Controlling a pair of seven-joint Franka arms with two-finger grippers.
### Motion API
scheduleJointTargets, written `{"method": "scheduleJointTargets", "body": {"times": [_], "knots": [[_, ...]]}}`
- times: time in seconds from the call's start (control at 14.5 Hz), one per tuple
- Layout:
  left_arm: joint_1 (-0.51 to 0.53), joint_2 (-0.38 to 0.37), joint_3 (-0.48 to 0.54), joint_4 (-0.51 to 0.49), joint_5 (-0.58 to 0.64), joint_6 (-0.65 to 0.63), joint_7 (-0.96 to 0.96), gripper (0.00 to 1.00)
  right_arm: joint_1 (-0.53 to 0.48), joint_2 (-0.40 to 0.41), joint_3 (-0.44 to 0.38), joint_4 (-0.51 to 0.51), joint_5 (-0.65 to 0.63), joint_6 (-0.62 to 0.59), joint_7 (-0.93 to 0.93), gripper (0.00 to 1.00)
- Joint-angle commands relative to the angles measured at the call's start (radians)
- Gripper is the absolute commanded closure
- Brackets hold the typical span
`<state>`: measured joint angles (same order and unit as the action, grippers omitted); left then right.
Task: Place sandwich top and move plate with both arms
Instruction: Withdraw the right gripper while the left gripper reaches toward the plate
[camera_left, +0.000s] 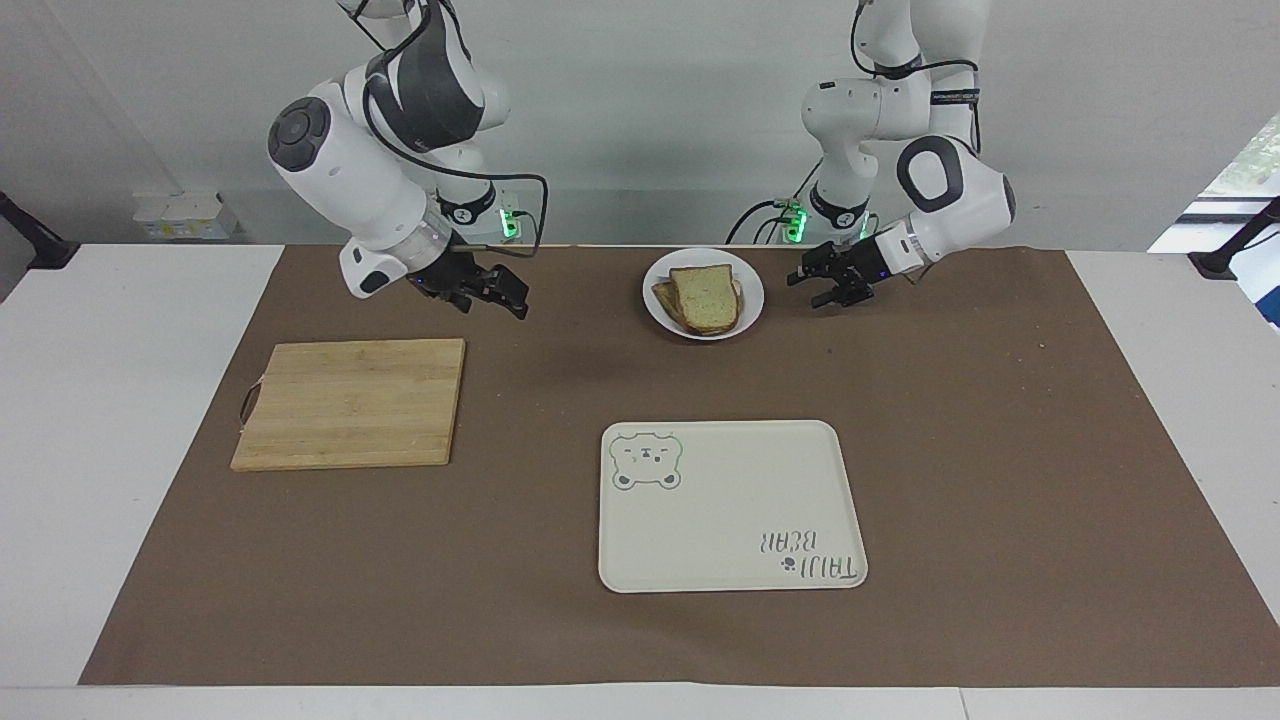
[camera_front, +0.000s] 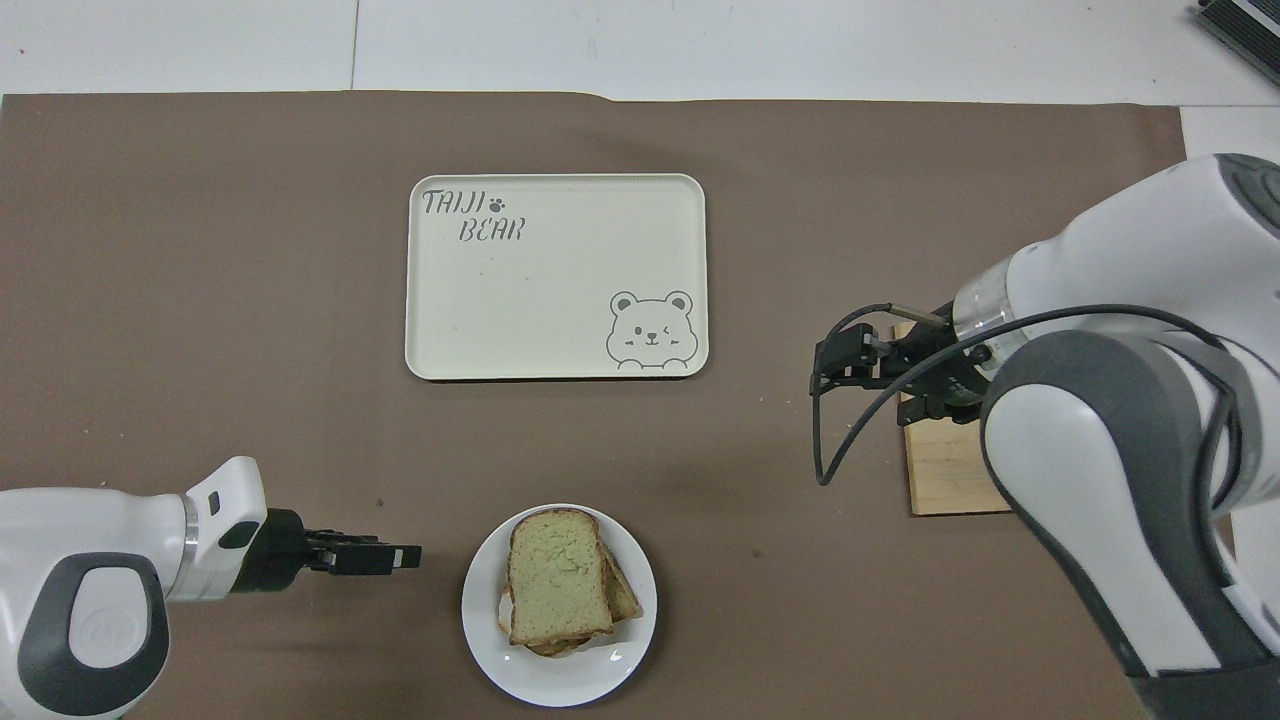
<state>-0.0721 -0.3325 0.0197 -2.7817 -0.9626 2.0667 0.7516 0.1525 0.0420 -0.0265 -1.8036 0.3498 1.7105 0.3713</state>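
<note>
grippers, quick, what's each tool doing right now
Left tool: open, empty, beside the plate.
Right tool: open, empty, over the mat near the cutting board.

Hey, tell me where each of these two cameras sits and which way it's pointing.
Facing view: high across the table, looking back at both arm bases; left gripper beside the plate, right gripper raised near the cutting board.
Overhead view: above the robots' end, looking steeply down; arms enter from the bottom.
Shared: plate with the sandwich top, bear tray, both grippers, half a turn apart.
</note>
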Motion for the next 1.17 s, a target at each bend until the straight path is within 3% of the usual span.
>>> {"method": "scheduleJointTargets", "body": {"times": [0.0, 0.14, 0.28, 0.41, 0.62, 0.9, 1.11], "knots": [[0.006, -0.028, -0.001, -0.064, -0.073, 0.015, 0.049, 0.24, -0.031, -0.005, 0.011, 0.001, -0.046, 0.003, -0.084, 0.0], [0.006, -0.033, -0.001, -0.085, -0.099, 0.007, 0.049, 0.24, -0.037, -0.005, 0.011, 0.001, -0.122, 0.003, -0.115, 0.0], [-0.009, -0.03, -0.001, -0.116, -0.191, 0.013, 0.064, 0.3, -0.034, -0.008, 0.011, 0.001, -0.236, 0.003, -0.12, 0.0], [-0.009, -0.023, -0.001, -0.137, -0.197, 0.015, 0.097, 0.34, -0.034, -0.01, 0.013, 0.019, -0.323, 0.005, -0.141, 0.0], [-0.018, -0.02, -0.001, -0.162, -0.197, 0.015, 0.1, 0.5, -0.039, -0.025, 0.01, 0.069, -0.328, 0.004, -0.202, 0.0], [-0.052, 0.001, -0.001, -0.162, -0.217, 0.015, 0.1, 0.53, -0.062, -0.039, 0.007, 0.122, -0.328, 0.003, -0.369, 0.0], [-0.077, 0.003, -0.001, -0.162, -0.245, 0.018, 0.1, 0.54, -0.085, -0.054, 0.005, 0.133, -0.328, 0.003, -0.393, 0.0]]}}
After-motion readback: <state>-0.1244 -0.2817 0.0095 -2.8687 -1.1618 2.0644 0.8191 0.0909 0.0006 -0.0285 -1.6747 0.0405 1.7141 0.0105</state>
